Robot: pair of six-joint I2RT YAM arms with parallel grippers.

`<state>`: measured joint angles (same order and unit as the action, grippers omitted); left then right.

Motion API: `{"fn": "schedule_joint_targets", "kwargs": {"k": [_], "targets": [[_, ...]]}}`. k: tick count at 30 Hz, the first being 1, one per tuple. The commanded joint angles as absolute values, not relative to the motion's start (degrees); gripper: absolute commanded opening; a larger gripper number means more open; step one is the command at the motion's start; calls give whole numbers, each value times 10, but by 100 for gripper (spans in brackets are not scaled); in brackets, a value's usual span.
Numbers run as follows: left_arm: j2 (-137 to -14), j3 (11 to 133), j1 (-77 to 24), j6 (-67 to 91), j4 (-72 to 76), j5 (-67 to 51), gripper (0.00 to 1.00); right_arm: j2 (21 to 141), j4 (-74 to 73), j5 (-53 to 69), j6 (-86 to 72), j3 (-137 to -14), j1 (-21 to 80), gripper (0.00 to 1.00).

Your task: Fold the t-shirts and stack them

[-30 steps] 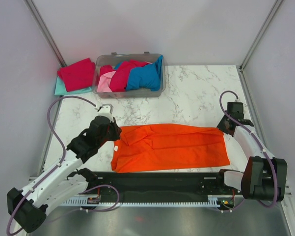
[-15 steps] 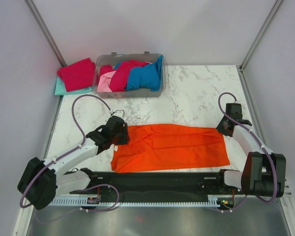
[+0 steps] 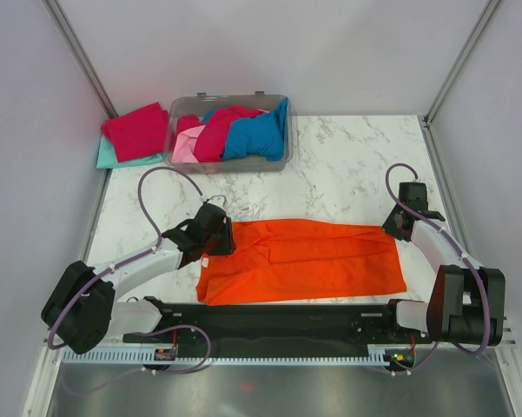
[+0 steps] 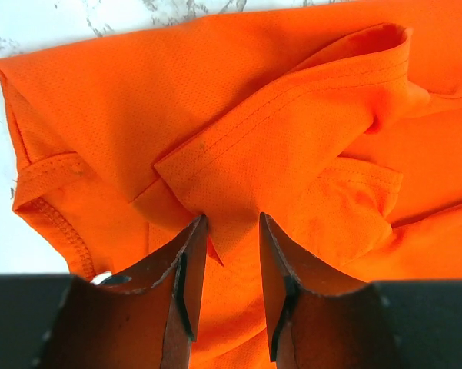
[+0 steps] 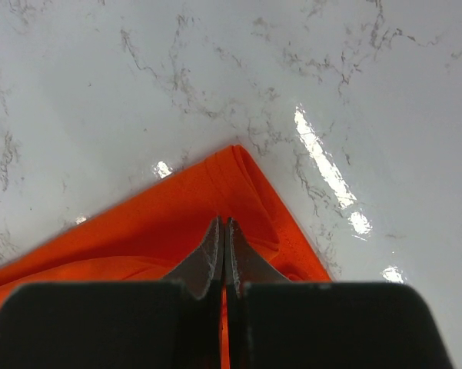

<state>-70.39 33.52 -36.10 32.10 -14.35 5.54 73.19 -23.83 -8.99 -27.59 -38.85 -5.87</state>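
The bright orange t-shirt (image 3: 313, 261) lies spread flat on the marble table, folded lengthwise into a long band. My left gripper (image 3: 219, 236) is at its left end. In the left wrist view the jaws (image 4: 232, 219) stand open, straddling a raised fold of the orange cloth (image 4: 292, 115). My right gripper (image 3: 399, 228) is at the shirt's far right corner. In the right wrist view it (image 5: 224, 223) is shut, pinching the orange cloth (image 5: 177, 223) just behind the corner.
A clear grey bin (image 3: 226, 165) at the back holds crimson (image 3: 217, 130), blue (image 3: 256, 135) and pink (image 3: 188, 148) shirts. To its left a folded red shirt (image 3: 135, 130) lies on a teal one (image 3: 113, 159). A black strip (image 3: 278, 317) runs along the near edge.
My left gripper has moved right and lower onto the shirt's left end. My right gripper stayed at the corner.
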Motion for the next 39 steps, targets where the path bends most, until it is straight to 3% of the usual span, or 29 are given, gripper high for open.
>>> {"fn": "schedule_joint_targets", "kwargs": {"k": [1, 20, 23, 28, 39], "targets": [[-713, 344, -363, 348, -120, 44, 41, 732, -223, -98, -274, -387, -61, 0], [-721, 345, -374, 388, -156, 44, 41, 730, -223, -98, -273, -384, -62, 0], [-723, 347, -376, 384, -139, 33, 32, 731, -223, -97, -272, -384, -62, 0], [-722, 365, -377, 370, -139, 39, 2, 733, -222, -97, -272, -384, -62, 0], [-583, 386, -376, 336, -261, 89, 2, 704, -240, -92, -273, -395, -62, 0]]}}
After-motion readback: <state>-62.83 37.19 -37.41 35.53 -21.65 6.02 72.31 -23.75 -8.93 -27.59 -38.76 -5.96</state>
